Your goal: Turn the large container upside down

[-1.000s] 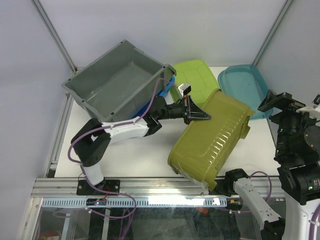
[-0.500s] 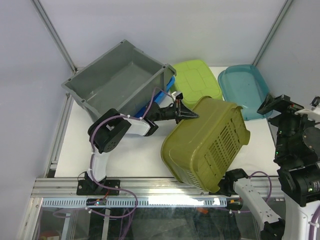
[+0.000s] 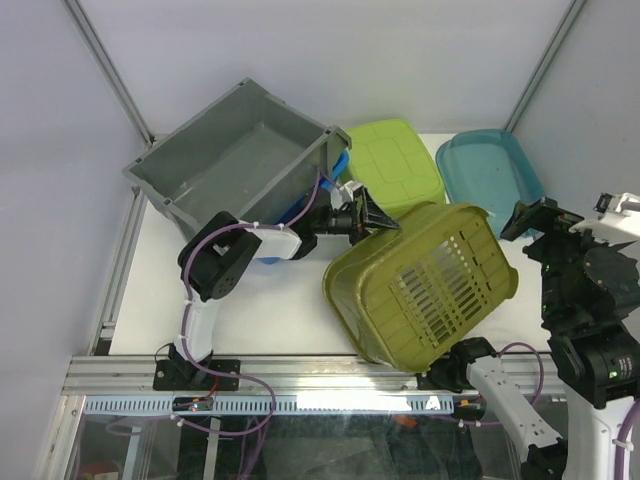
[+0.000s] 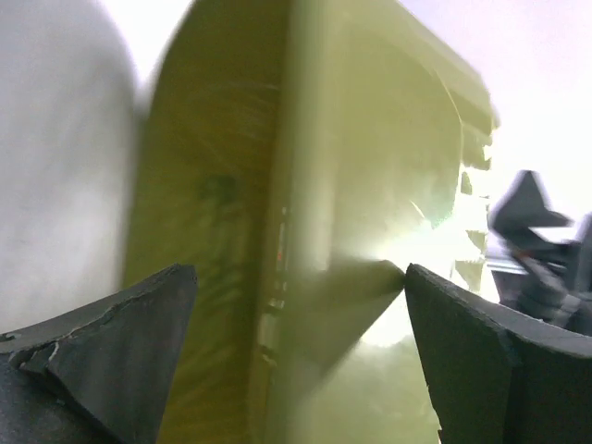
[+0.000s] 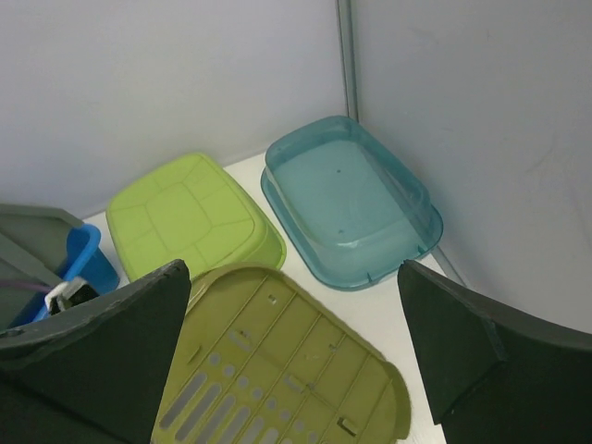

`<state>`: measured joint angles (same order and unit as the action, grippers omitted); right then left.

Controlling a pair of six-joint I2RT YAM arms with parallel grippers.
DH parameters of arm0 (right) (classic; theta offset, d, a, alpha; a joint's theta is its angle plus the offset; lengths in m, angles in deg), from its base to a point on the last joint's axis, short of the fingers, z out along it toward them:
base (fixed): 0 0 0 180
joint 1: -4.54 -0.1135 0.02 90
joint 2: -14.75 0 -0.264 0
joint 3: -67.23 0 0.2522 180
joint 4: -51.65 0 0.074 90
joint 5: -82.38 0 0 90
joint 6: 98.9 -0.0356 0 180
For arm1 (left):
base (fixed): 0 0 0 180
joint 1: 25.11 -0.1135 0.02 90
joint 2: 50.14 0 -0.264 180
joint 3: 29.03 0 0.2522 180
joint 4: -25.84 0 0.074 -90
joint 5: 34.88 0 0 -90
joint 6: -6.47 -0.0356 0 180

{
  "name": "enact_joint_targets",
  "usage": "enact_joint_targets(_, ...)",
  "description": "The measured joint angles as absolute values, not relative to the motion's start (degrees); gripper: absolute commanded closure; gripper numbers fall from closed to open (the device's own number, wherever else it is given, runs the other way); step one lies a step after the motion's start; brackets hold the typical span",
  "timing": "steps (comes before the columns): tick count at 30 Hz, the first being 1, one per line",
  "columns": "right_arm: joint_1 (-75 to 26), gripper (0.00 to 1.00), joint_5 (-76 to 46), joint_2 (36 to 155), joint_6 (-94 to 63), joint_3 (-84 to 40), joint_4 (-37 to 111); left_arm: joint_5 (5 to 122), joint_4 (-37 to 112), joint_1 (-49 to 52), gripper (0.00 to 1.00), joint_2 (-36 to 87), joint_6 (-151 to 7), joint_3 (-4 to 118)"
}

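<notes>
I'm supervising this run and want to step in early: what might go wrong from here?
The open left gripper is at the olive basket, not the grey crate, which sits open side up: the tilted basket may tip back. The crate seems propped on the blue tub, so it might slide if bumped.

1. left arm (image 3: 240, 262): white link shells, black joint housings, black base plate (image 3: 195, 368) at 7 o'clock of the top view.
2. purple cable (image 3: 213, 240) runs along the left arm, standing off the links in loops, with thin white ties on it.
3. left gripper (image 3: 372, 214): black. In the wrist view, the left fingers (image 4: 111, 342) are dark grey matte wedges. The one at 8 o'clock has light scuffs on its edge.
4. right arm (image 3: 590, 310) at 4 o'clock: bulky black joint housings, white lower link, second purple cable (image 3: 520, 350) looped near its base.
5. right gripper (image 5: 294, 268): the right fingers (image 5: 92, 356) are dark grey wedges of the same shape.
</notes>
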<state>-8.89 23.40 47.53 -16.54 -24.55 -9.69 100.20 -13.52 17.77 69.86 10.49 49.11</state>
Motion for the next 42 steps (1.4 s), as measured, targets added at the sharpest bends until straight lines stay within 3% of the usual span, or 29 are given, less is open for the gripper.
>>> enact_joint_targets(7, -8.9, 0.01, 21.5, 46.9, -17.5, -23.1, -13.2, 94.3, 23.0, 18.2, 0.01, 68.2, -15.0, 59.6)
enact_joint_targets(12, -8.9, 0.01, 20.6, 46.6, -17.9, -22.8, -14.0, 88.5, 38.8, 18.7, 0.01, 68.1, -26.2, 65.0)
enact_joint_targets(20, -8.9, 0.01, 18.8, 46.2, -17.9, -22.8, -15.6, 79.4, 55.9, 23.4, 0.01, 64.8, -37.3, 77.1)
enact_joint_targets(30, -8.9, 0.01, 10.0, 45.0, -17.8, -21.5, -16.0, 72.0, 64.8, 32.4, 0.01, 51.2, -44.4, 85.5)
enact_joint_targets(34, -8.9, 0.01, 1.7, 44.9, -18.5, -19.1, -15.2, 66.4, 65.6, 36.4, 0.01, 40.5, -46.0, 82.4)
enact_joint_targets(39, -8.9, 0.01, -8.9, 45.5, -21.8, -15.4, -12.7, 58.8, 65.4, 39.8, 0.01, 19.4, -45.4, 64.2)
enact_joint_targets(42, -8.9, 0.01, -13.3, 47.5, -24.5, -13.7, -10.6, 53.3, 66.5, 42.6, 0.01, 13.4, -44.0, 55.4)
